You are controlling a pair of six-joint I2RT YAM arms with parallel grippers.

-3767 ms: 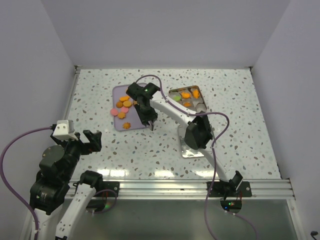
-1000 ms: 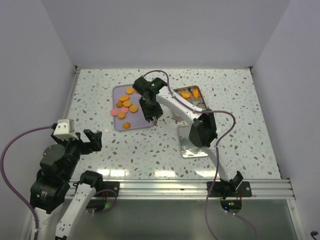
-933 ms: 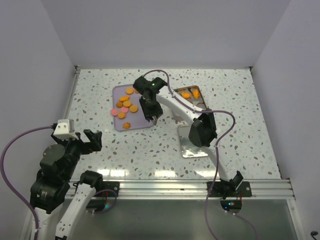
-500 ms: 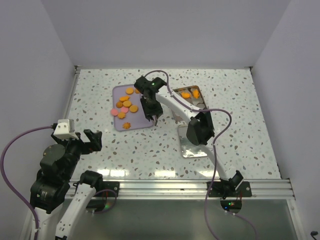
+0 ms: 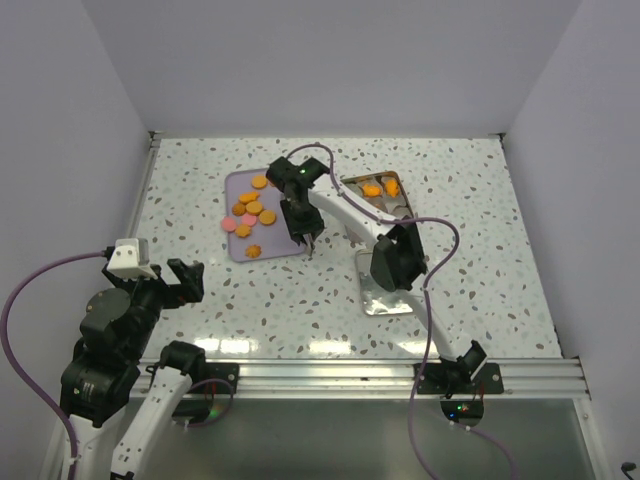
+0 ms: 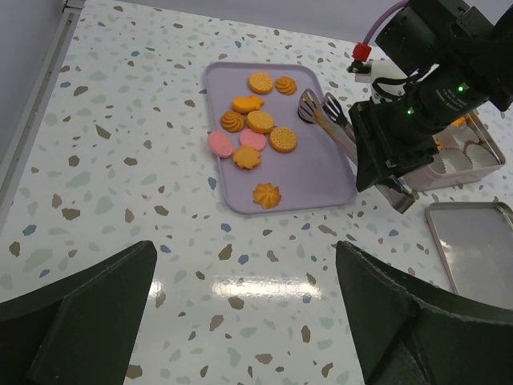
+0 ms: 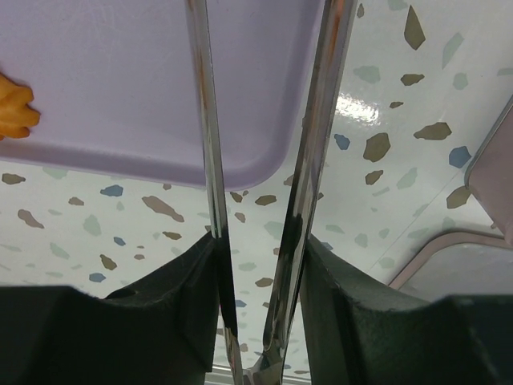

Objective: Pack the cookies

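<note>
Several cookies, mostly orange with two pink, lie on the lilac tray; they also show in the left wrist view. More orange cookies sit in the square metal tin. My right gripper is shut on metal tongs, whose two blades reach over the tray's right part. The blade tips are spread and hold nothing. One orange cookie lies left of the blades. My left gripper is open and empty above the near left table.
The tin's flat lid lies on the table near the right arm, also in the left wrist view. White paper cups sit in the tin. A metal rail runs along the table's near edge.
The right wrist has moved a little to the right, uncovering an orange cookie at the tray's far side. In the last second it only shifted slightly. The left arm is still.
</note>
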